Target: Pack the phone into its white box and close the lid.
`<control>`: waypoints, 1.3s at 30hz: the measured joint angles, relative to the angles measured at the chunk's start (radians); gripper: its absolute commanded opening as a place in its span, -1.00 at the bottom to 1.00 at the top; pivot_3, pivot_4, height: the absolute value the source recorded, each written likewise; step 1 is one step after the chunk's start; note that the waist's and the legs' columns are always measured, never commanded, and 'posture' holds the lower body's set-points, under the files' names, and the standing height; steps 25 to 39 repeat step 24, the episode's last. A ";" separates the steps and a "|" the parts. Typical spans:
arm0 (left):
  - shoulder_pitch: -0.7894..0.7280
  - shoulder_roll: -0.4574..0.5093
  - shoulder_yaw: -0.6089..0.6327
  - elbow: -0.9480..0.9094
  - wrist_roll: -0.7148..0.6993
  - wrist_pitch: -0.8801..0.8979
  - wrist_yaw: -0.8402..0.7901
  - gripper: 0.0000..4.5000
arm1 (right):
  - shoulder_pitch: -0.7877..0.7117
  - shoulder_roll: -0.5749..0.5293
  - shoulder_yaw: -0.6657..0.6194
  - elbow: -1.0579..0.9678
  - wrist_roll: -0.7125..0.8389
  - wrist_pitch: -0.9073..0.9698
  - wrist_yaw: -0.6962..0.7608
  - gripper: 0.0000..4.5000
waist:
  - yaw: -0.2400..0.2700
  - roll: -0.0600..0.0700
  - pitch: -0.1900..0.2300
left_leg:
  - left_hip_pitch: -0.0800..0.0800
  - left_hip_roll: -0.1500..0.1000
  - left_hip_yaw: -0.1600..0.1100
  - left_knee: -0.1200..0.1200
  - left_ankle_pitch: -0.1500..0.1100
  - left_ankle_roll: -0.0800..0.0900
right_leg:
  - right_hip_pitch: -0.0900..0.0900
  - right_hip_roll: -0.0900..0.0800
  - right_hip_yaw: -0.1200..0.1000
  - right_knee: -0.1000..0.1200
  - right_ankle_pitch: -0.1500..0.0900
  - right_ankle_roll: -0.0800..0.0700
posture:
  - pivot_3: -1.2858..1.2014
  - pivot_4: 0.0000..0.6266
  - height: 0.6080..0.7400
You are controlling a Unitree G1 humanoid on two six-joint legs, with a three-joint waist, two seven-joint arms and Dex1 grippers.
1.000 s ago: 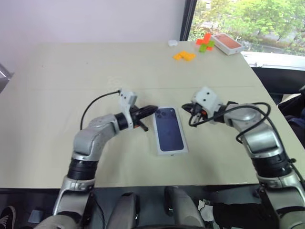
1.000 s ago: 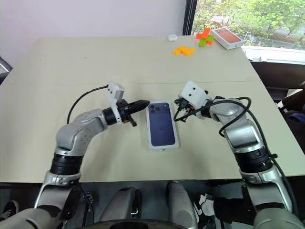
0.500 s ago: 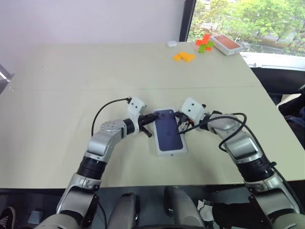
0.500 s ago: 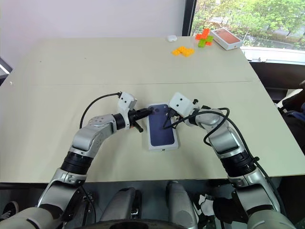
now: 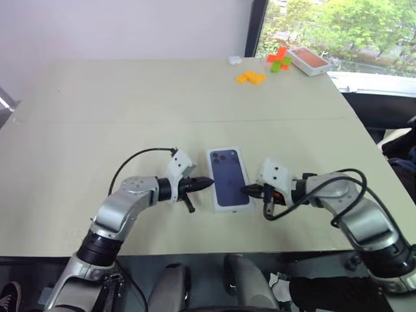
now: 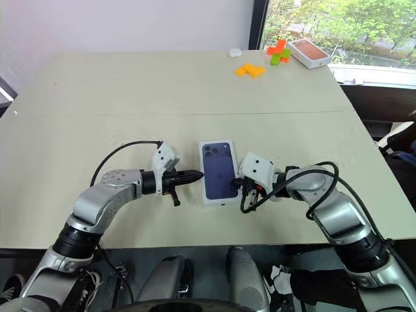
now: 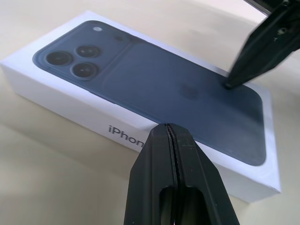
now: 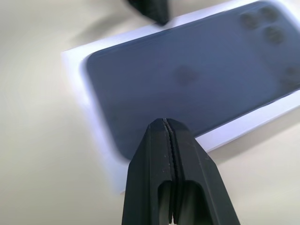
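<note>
The lid [image 5: 229,177], white with a dark blue phone printed on top, sits closed over the white box in the middle of the table. The box's tray and the phone are hidden under it. My left gripper [image 5: 209,182] is shut, and its tip points at the lid's left side [image 7: 117,129], close to it. My right gripper [image 5: 244,190] is shut as well. Its tip meets the lid's top near the right edge, as the left wrist view shows. The right wrist view looks across the lid [image 8: 187,79] from above its right edge.
An orange-topped box [image 5: 309,60], orange blocks [image 5: 251,77], orange and green blocks [image 5: 280,58] and a small white object [image 5: 234,59] lie at the table's far right corner. The table's near edge [image 5: 214,252] runs beneath my arms.
Both grippers have drawn back and down, from the lid's far end to its near half, one on each side. They stayed shut. The lid has not moved.
</note>
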State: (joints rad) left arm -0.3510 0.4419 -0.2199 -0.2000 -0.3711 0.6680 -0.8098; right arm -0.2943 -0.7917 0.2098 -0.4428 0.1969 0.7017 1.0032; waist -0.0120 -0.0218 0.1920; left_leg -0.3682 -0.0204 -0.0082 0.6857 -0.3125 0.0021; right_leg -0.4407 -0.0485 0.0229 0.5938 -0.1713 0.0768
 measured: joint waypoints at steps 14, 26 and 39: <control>-0.017 0.080 0.229 0.061 -0.132 0.012 -0.058 0.48 | -0.123 0.131 -0.187 0.122 0.144 -0.010 -0.075 0.47 | 0.001 -0.002 -0.001 | -0.003 0.000 -0.001 0.000 0.000 0.000 | -0.003 0.000 -0.001 0.000 0.002 0.002 | 0.03 -0.52 1.00; 0.101 0.333 0.440 0.219 -0.150 -0.093 -0.218 0.98 | -0.054 -0.019 -0.319 0.192 0.242 -0.056 0.047 0.98 | -0.001 -0.001 0.000 | -0.004 0.000 0.001 -0.001 0.000 0.001 | -0.004 -0.001 0.000 0.000 0.001 0.001 | 0.03 -0.52 1.00; 0.101 0.333 0.440 0.219 -0.150 -0.093 -0.218 0.98 | -0.054 -0.019 -0.319 0.192 0.242 -0.056 0.047 0.98 | -0.001 -0.001 0.000 | -0.004 0.000 0.001 -0.001 0.000 0.001 | -0.004 -0.001 0.000 0.000 0.001 0.001 | 0.03 -0.52 1.00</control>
